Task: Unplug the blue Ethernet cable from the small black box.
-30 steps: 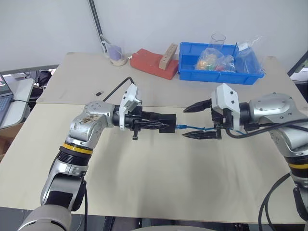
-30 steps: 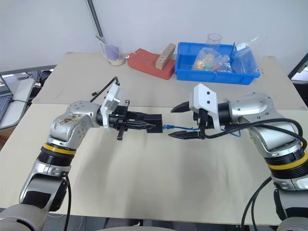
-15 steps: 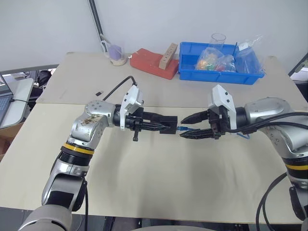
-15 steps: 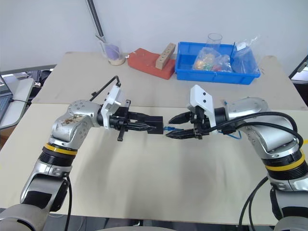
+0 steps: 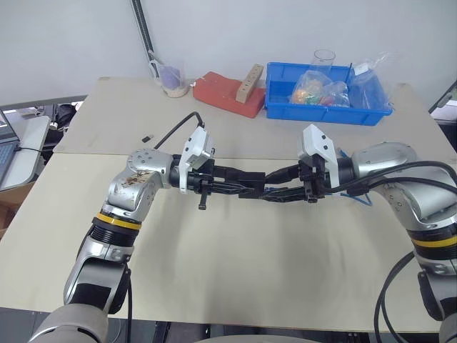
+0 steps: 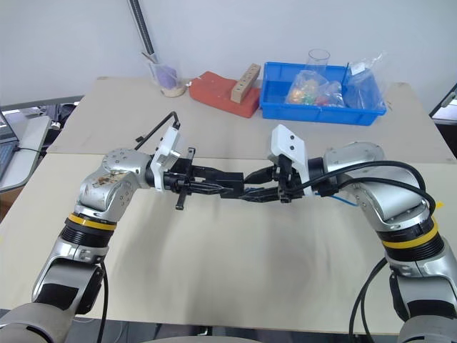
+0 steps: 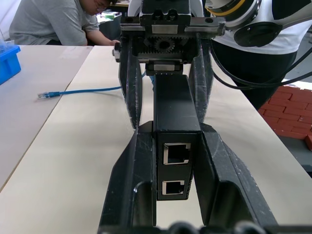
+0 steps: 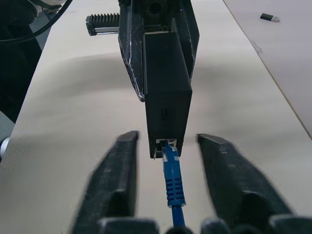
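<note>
My left gripper (image 5: 241,187) is shut on the small black box (image 7: 176,117), holding it level above the table with two empty ports facing its wrist. The blue Ethernet cable (image 8: 173,187) is plugged into the box's (image 8: 167,87) far end. My right gripper (image 8: 170,183) meets it from the opposite side. Its fingers (image 8: 114,187) stand either side of the plug, a gap showing between each and the cord. The cable's loose end (image 7: 80,91) trails over the table to a clear plug.
A blue bin (image 5: 327,107) of bags, a red block (image 5: 227,94), a wooden strip (image 5: 250,80) and a cup (image 5: 173,82) stand along the back. A tiny black piece (image 5: 146,137) lies left of centre. A person (image 7: 53,24) sits at a far table.
My right gripper has moved left up to the box's end, and its fingers have narrowed from wide open to close beside the plug. The left gripper and box have stayed put.
</note>
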